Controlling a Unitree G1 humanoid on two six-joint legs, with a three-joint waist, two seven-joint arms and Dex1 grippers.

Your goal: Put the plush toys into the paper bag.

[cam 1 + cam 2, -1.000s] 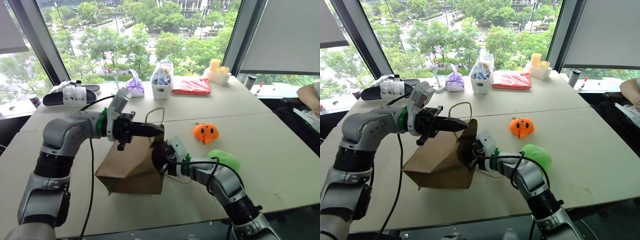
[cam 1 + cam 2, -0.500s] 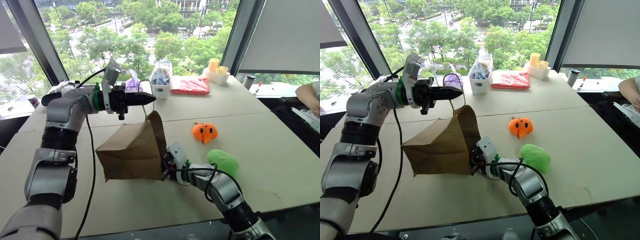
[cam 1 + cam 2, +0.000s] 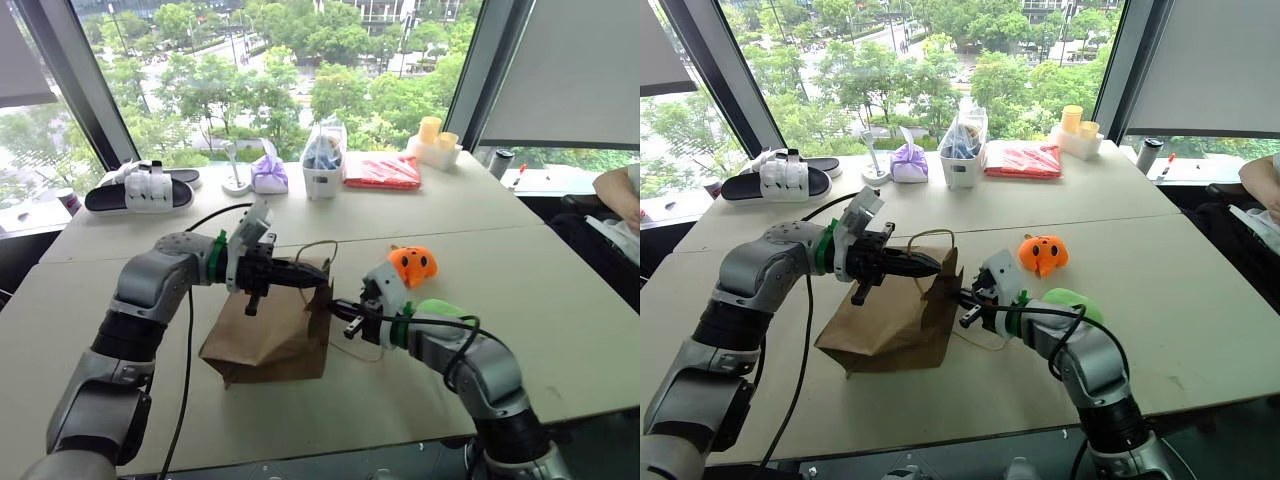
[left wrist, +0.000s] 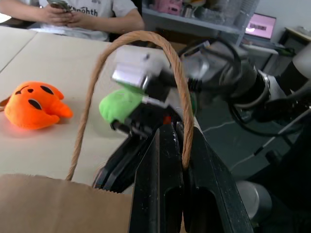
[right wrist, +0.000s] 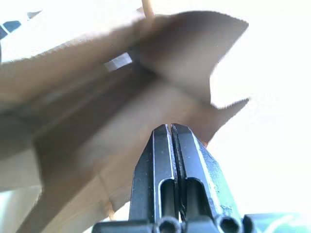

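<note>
Over on the far left of the table (image 3: 560, 300) lies a pair of black-and-white slippers (image 3: 140, 187). Coming right, the left gripper (image 3: 312, 282) reaches across level, fingers pressed together, and the wrist view shows the twine handle (image 4: 179, 87) of the paper bag (image 3: 272, 330) pinched between them, so the bag is held by that handle rather than by a pinch on the paper. The bag sits slumped on the near middle of the table, mouth turned to the right, one top corner lifted. Behind it, along the far edge, a small purple pouch (image 3: 268, 172), a clear tub (image 3: 323, 160) and a flat red packet (image 3: 383, 172) line up.

Right at the bag's mouth is the right gripper (image 3: 340, 308), fingers closed tight with nothing between them, tips just at the bag's open edge. Right of that, the orange plush toy (image 3: 412, 265) lies on the table, apart from the bag. The green plush toy (image 3: 1072, 303) lies nearer, tucked behind the right forearm. Neither toy is inside. A person's arm (image 3: 618, 190) rests at the far right edge.
</note>
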